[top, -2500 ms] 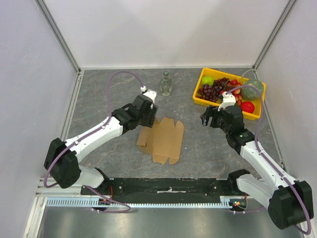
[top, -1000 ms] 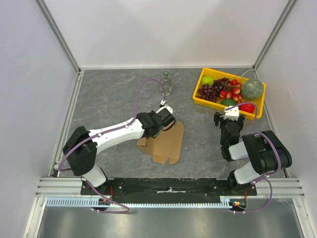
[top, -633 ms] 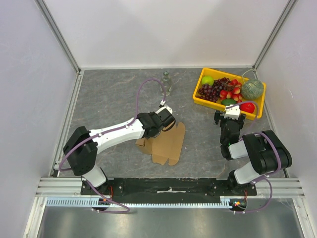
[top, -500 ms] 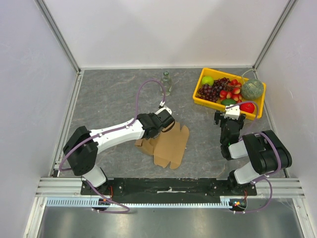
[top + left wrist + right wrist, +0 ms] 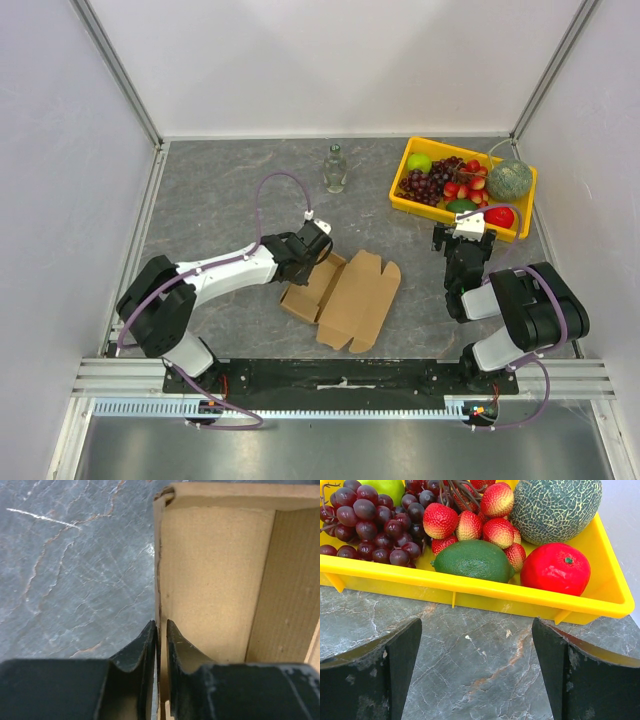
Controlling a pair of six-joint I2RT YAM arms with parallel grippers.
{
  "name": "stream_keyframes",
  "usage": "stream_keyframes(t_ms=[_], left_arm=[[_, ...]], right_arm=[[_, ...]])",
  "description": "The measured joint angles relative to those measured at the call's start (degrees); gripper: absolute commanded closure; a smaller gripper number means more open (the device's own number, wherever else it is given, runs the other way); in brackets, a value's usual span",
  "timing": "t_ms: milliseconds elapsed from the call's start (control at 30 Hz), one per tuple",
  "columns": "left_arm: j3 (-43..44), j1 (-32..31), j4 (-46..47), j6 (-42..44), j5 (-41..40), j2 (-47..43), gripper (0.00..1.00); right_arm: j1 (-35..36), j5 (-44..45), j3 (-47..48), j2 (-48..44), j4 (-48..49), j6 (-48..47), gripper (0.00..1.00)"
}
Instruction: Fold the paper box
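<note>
While the grey table (image 5: 220, 200) is carrying everything, the paper box (image 5: 350, 295) is lying opened out near its centre, close to the near edge. Yellow tray (image 5: 405, 160) of fruit is sitting far right. Left pincer (image 5: 161, 627) is clamping a thin cardboard edge on the box's left side, fingers almost together. Right pincer (image 5: 476, 630) is hovering wide apart just near of the tray. Glass bottle (image 5: 335, 168) is standing far centre.

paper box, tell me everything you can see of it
The paper box is plain brown corrugated cardboard, a die-cut sheet with creased panels, flaps and tabs, lying mostly opened out on the grey table near its front middle. The left gripper pinches one thin panel edge between its fingers; nothing else touches it.
</note>
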Motion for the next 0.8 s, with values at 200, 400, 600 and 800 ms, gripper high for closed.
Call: stream_keyframes(t_ms=[200,400,600,800], left_arm=[[-1.22,0.96,4.48,-3.23,4.83,-0.02,0.8],[-1.86,0.98,6.27,-5.57,6.1,-0.02,0.81],[-2.99,1.03,7.15,-7.39,6.14,-0.02,0.82],[-4.11,1.6,8.04,-8.61,6.47,-0.02,0.82]], right_arm=[[0.0,0.0,0.0,0.0,0.0,0.0,0.02],[0.0,0.0,0.0,0.0,-0.02,0.0,0.02],[0.0,0.0,0.0,0.0,-0.02,0.0,0.02],[0.0,0.0,0.02,0.0,-0.04,0.0,0.02]])
